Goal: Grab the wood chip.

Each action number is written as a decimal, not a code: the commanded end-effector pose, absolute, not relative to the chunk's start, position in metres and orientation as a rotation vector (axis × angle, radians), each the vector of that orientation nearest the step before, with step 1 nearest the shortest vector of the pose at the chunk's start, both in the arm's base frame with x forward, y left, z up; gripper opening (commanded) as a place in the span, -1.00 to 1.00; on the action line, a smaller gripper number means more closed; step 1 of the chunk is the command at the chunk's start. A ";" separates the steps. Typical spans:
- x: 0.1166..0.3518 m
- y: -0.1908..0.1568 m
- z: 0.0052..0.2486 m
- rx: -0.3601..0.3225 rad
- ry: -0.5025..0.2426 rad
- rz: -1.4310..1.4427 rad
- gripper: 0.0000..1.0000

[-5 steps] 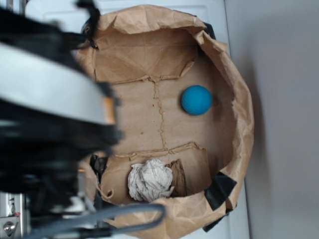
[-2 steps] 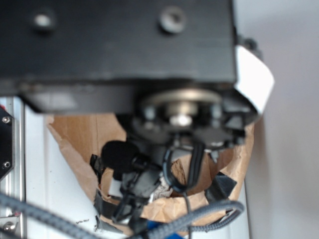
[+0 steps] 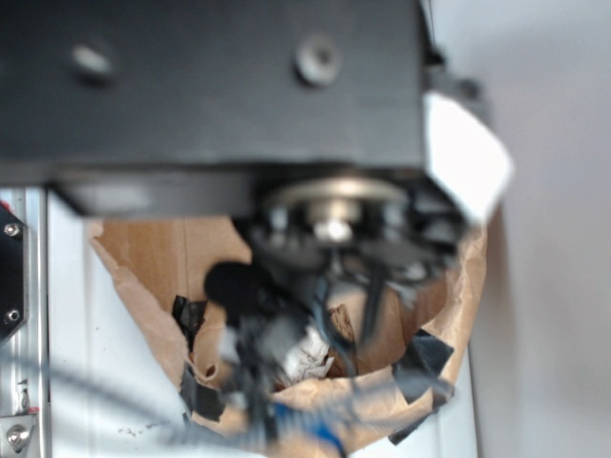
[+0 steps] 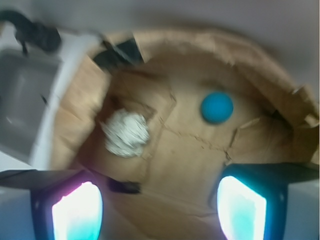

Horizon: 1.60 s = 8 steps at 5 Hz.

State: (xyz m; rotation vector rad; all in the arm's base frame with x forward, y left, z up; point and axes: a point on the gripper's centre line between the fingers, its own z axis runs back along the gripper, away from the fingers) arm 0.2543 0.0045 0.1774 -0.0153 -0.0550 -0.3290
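In the wrist view my gripper [image 4: 160, 200] is open and empty above the paper-lined cardboard box; both fingers glow at the bottom corners. A small brown flat piece, blurred, which I take for the wood chip [image 4: 124, 186], lies at the far side of the paper wad. It is well up and right of my left finger [image 4: 77, 212] and touches neither finger. In the exterior view my arm covers most of the box. Only a brown sliver of the chip [image 3: 340, 322] shows between the cables.
A crumpled off-white paper wad [image 4: 125, 132] lies just on the near side of the chip and also shows in the exterior view [image 3: 305, 353]. A blue ball [image 4: 217, 107] sits farther in, to the right. The brown paper wall [image 4: 280, 95] rings the box. Black tape [image 4: 120, 52] marks the far rim.
A second ago the arm stood at the left and the box was in plain sight. It has swung over the box and now hides the ball and most of the wad.
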 end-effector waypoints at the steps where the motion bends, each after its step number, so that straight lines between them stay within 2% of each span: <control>1: 0.258 0.023 0.154 -0.015 -0.078 -0.364 1.00; 2: 0.272 0.020 0.125 -0.032 -0.028 -0.345 1.00; 3: 0.280 0.008 0.099 0.000 -0.055 -0.342 1.00; 4: 0.289 -0.007 0.087 -0.025 -0.075 -0.360 1.00; 6: 0.298 -0.038 0.087 -0.100 -0.131 -0.247 1.00; 7: 0.303 -0.029 0.083 -0.109 -0.154 -0.223 1.00; 8: 0.300 -0.025 0.073 -0.086 -0.134 -0.234 1.00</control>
